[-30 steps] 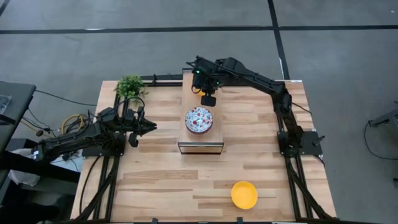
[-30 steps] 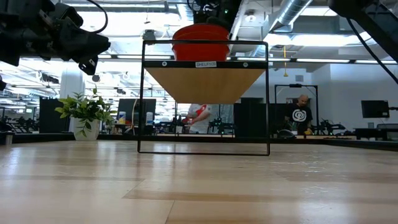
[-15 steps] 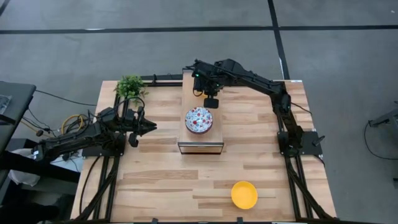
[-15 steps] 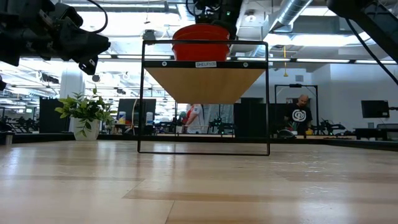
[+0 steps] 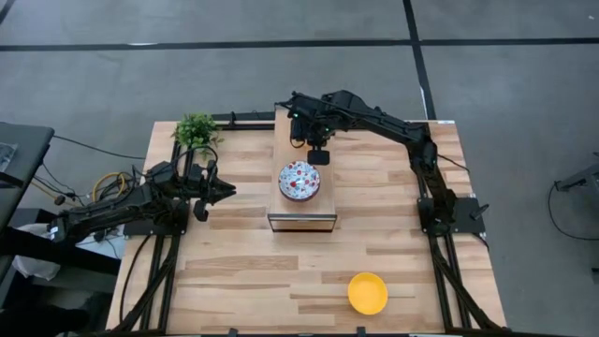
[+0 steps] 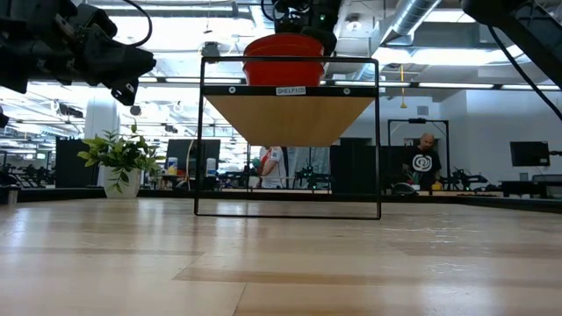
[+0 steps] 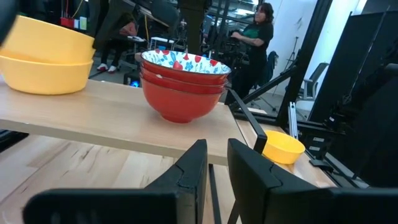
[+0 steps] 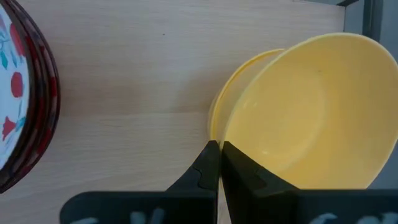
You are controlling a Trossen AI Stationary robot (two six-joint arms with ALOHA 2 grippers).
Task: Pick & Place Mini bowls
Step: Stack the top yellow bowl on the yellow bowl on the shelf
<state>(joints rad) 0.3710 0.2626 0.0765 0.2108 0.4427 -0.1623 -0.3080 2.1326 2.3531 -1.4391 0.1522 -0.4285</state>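
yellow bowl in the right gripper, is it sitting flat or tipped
Tipped: the held yellow bowl leans on a second yellow bowl, its rim pinched in the right gripper.

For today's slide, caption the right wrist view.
Right gripper grips a tilted yellow bowl over another, beside the floral stack.

Left wrist: bowls on a wooden shelf

A floral stack (image 7: 185, 81) of red-sided bowls sits mid-shelf (image 7: 112, 121), two nested yellow bowls (image 7: 45, 56) well apart beside it; a lone yellow bowl (image 7: 283, 148) lies on the table beyond, past the nearly closed fingers (image 7: 193, 171)
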